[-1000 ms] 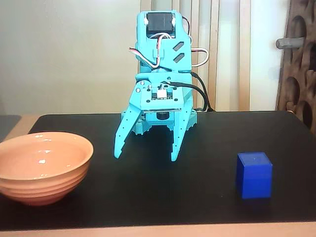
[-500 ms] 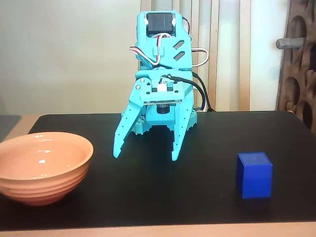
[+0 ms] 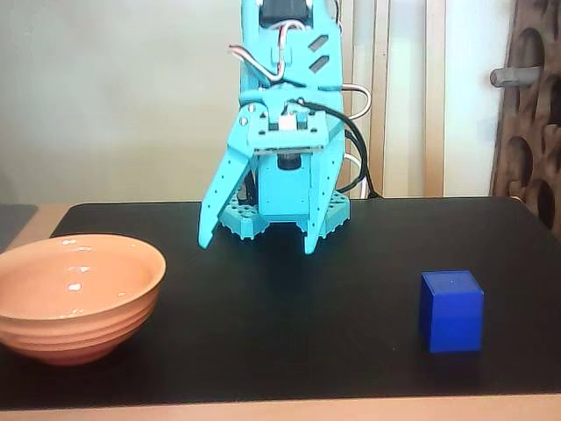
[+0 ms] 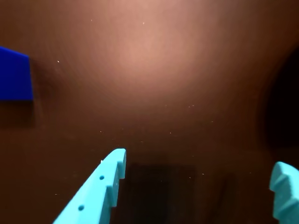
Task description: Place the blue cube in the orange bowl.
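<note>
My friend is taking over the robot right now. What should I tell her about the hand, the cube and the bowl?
Hand: open and empty, hanging above the black table in front of the arm's base.
Blue cube: on the table at the right of the fixed view, untouched; in the wrist view it shows at the left edge.
Orange bowl: at the left, empty.
Done: nothing yet.
Left: reach the cube, grab it, carry it across, drop it in the bowl.

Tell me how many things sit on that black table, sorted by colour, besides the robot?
Blue: 1, the blue cube
Orange: 1, the orange bowl
Total: 2
The turquoise claw holds neither.
</note>
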